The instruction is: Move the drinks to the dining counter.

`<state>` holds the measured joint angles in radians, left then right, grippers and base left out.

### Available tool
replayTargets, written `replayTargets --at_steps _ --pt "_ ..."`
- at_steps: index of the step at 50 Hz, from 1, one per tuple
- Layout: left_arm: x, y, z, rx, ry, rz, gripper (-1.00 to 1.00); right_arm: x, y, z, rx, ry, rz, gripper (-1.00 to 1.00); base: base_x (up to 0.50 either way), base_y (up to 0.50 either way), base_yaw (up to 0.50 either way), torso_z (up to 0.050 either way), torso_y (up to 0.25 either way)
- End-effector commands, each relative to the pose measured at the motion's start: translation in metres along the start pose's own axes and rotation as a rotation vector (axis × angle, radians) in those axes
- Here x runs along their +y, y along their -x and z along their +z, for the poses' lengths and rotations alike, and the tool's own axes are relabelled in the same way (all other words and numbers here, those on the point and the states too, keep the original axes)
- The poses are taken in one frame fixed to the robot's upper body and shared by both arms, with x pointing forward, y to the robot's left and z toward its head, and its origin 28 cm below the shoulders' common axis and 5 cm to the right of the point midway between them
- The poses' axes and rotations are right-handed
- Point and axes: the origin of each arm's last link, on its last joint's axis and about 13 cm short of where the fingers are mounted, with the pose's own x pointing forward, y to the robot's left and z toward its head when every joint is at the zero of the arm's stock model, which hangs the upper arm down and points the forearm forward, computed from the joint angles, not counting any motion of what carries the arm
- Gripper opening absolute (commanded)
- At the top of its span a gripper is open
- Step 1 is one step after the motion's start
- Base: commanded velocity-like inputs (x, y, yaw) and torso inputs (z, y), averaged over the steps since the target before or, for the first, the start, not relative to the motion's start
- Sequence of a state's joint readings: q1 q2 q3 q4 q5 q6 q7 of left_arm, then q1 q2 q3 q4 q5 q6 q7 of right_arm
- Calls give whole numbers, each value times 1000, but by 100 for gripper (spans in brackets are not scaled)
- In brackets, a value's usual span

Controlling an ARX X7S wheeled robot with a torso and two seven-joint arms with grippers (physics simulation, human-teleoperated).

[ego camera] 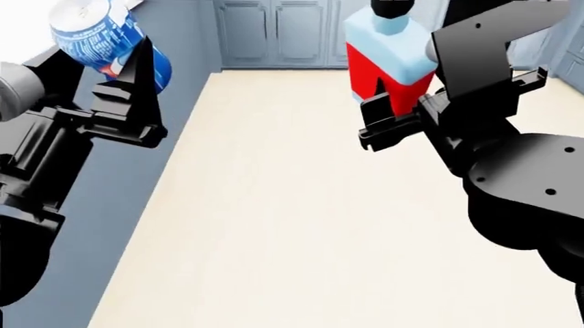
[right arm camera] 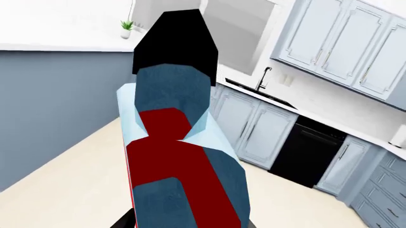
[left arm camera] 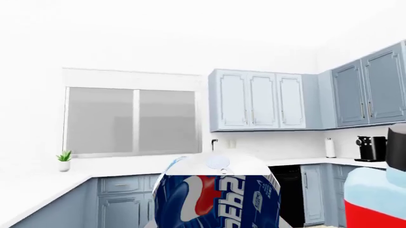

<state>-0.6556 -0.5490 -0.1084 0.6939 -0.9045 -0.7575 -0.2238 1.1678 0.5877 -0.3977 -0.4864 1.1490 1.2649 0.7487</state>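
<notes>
Bright, even, flat simulator light; white walls (left arm camera: pixel 159 38) wash out to near glare, shadows are faint, edges are sharp, and no blur or distortion shows

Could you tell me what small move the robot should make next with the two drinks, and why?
Probably turn the base left toward the counter and keep both arms raised. The left tool already holds the can and the right tool holds the bottle, both over bare floor; the white top and grey-blue side of the counter show at the left.
</notes>
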Motion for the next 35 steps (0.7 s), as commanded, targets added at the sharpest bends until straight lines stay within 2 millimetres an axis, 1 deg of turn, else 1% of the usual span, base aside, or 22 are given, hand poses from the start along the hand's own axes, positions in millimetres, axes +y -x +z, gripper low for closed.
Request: replayTargets --at_steps 1,5,9,16,20,24,35 --pt "2 -18 32 -62 -32 -7 -100 -12 0 32 -76 38 -68 -100 -499 -229 0 0 0" --pt "3 -22 36 -67 -39 -10 -100 -12 -2 38 -85 46 -63 -100 -499 -223 0 0 0" --pt "2 -20 36 -66 -43 -14 -100 -11 -3 41 -97 52 -57 -100 -499 -156 0 3 0" --pt "1 -21 32 -59 -39 -16 -100 -11 -4 41 -105 56 -56 -100 -500 -25 0 0 1" --pt "1 -22 26 -51 -33 -19 -100 -12 -3 40 -99 61 -63 -100 -500 -3 0 0 0" --pt "1 -20 24 -51 -28 -15 -100 -12 -2 39 -99 64 -65 -100 -500 -3 0 0 3" --pt "3 -16 26 -61 -28 -7 -100 -10 -3 39 -100 76 -61 -100 -500 -3 0 1 1"
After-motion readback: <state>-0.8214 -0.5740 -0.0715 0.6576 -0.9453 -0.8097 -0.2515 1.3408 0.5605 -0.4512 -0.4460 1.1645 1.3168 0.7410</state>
